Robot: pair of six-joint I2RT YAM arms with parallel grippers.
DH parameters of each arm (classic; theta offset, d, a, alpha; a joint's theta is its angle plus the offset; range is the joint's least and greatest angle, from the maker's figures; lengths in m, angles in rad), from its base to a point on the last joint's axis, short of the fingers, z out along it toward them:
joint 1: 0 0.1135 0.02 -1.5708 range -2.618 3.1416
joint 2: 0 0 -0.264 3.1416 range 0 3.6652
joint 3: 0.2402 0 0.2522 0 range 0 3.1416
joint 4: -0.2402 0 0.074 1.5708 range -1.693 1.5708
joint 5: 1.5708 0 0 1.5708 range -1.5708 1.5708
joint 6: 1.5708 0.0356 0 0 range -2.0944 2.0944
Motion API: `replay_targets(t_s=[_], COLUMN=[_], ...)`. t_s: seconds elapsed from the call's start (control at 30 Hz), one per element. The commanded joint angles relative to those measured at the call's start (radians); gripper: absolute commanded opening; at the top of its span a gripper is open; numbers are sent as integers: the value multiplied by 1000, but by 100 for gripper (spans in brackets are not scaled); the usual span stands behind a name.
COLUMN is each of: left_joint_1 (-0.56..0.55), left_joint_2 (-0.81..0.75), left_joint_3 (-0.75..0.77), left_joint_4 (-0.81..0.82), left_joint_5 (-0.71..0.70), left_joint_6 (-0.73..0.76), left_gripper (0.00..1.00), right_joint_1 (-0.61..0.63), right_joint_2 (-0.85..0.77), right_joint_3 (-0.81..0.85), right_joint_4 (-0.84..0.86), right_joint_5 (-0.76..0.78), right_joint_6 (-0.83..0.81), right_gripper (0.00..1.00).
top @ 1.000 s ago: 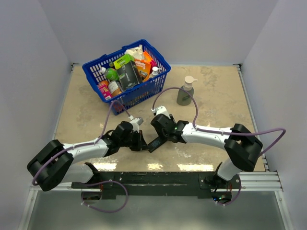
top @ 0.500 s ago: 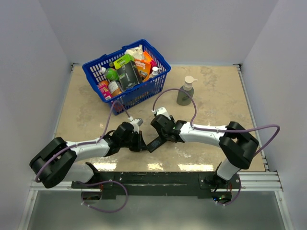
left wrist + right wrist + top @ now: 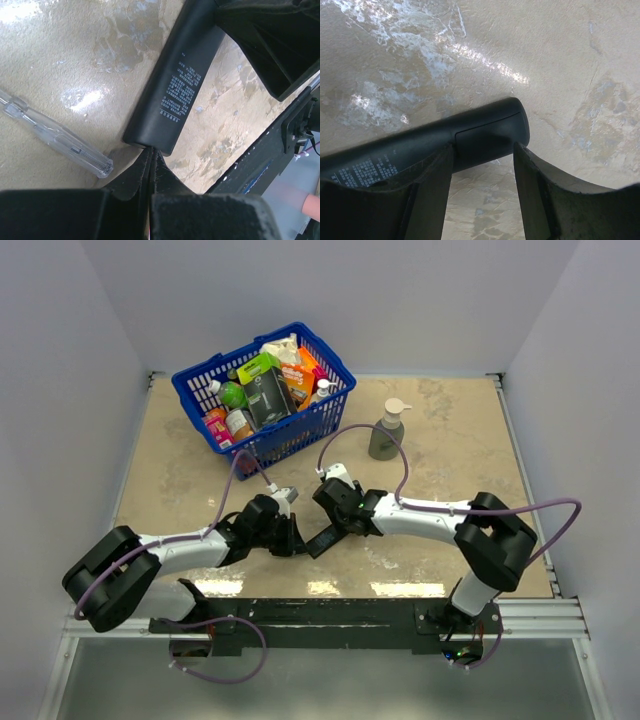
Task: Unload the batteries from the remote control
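We can't see any small cylindrical batteries; the slim black plastic remote control [image 3: 182,85] is half hidden between both grippers, its cover end cut off overhead

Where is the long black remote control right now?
The slim black plastic remote control lies low in the middle of the top view, on the beige table, between the left end effector and the right end effector.
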Motion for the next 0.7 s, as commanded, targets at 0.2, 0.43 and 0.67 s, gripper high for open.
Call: replay_targets(t_s=[0.2, 0.43, 0.67], left_joint_1=[-3, -3, -3], left_joint_2=[14, 17, 0], left_joint_3=[1, 9, 1], left_joint_4=[-2, -17, -27], left_joint_5=[-64, -75, -81], left_joint_6=[27, 16, 10], left_gripper=[1, 1, 1], right_joint_1=[-12, -12, -10], right_joint_2=[59, 57, 69], right_joint_3=[27, 30, 47], right_joint_4=[-49, -54, -60], right_joint_5=[88, 112, 138], right_joint_6=[14, 15, 21], right_gripper=[54, 54, 54])
